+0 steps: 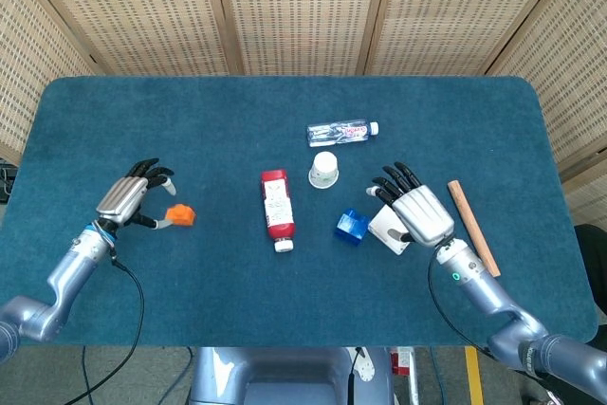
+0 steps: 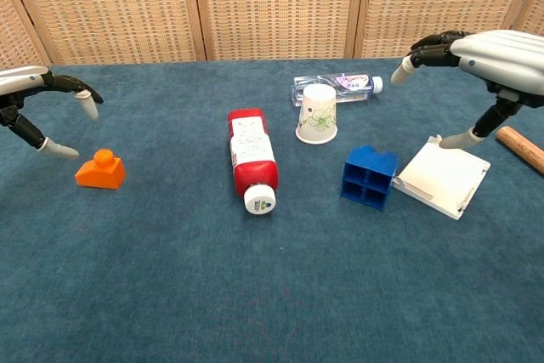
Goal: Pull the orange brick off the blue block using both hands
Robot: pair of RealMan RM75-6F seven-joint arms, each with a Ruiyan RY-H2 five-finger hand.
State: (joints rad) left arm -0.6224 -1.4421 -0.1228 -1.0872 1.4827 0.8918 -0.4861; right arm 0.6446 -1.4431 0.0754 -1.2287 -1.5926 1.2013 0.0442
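Observation:
The orange brick (image 1: 179, 215) (image 2: 100, 170) lies by itself on the blue cloth at the left. My left hand (image 1: 131, 200) (image 2: 38, 99) hovers just left of it, fingers spread and holding nothing. The blue block (image 1: 351, 226) (image 2: 369, 177) rests on the cloth right of centre, against the white tray. My right hand (image 1: 414, 210) (image 2: 484, 57) is above and to the right of it, fingers apart and empty. The two pieces are far apart.
A red bottle (image 1: 276, 204) (image 2: 252, 159) lies in the middle. A paper cup (image 1: 324, 169) (image 2: 318, 113) and a clear water bottle (image 1: 340, 131) (image 2: 336, 87) sit behind. A white tray (image 2: 440, 177) and a wooden stick (image 1: 472, 227) (image 2: 522, 147) lie at the right.

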